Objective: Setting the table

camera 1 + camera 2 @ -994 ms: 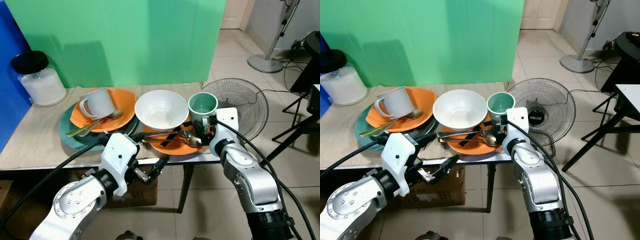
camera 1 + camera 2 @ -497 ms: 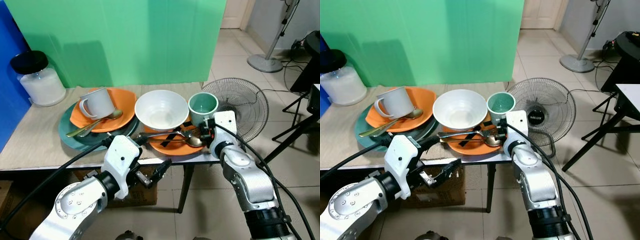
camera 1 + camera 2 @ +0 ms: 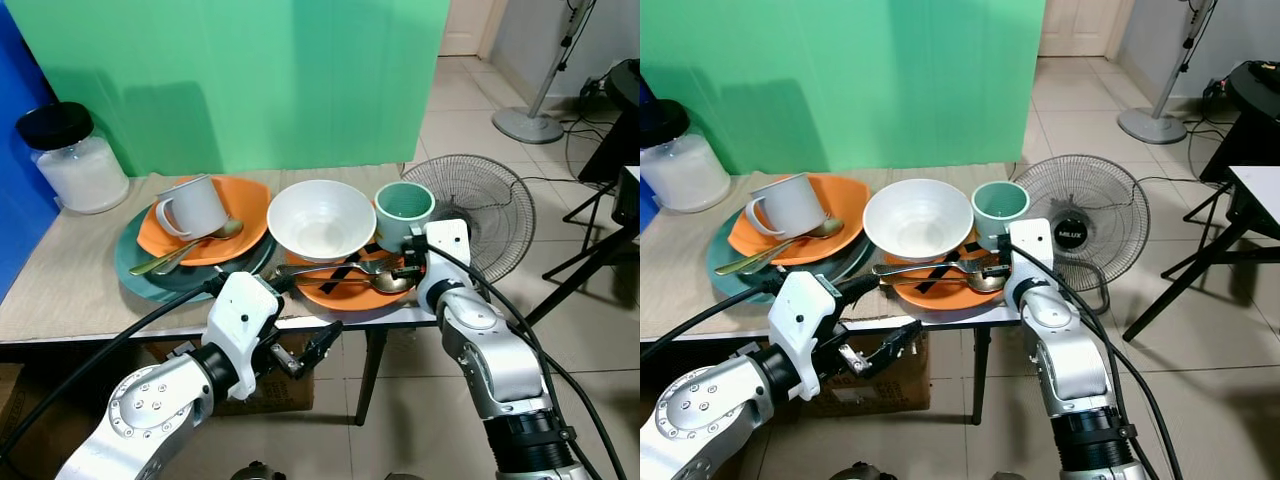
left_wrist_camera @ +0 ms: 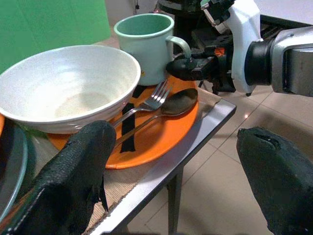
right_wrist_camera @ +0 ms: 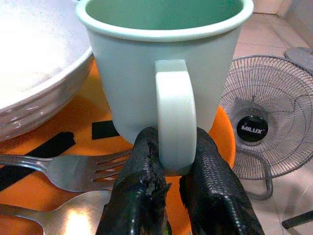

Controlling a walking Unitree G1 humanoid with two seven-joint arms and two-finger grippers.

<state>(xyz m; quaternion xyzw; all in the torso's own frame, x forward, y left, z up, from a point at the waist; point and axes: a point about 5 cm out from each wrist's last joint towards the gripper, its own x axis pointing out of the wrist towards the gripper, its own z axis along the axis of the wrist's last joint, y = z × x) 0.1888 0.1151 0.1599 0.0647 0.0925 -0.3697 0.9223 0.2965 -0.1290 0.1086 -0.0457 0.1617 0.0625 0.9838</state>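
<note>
Since a second ago your right gripper (image 5: 168,193) has closed in; its fingers now pinch the handle of the green mug (image 3: 404,210) right of centre. Step: grasp secured. Next, lift straight up. Left gripper (image 4: 171,186) hangs spread, idle.

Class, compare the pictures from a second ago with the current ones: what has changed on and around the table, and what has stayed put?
Little has changed. The right pincer has kept its place at the green mug, its fingers closed on the handle; the mug has not been lifted. The left pincer still hangs open in front of the table edge. The white bowl, fork and spoon lie as before.
</note>
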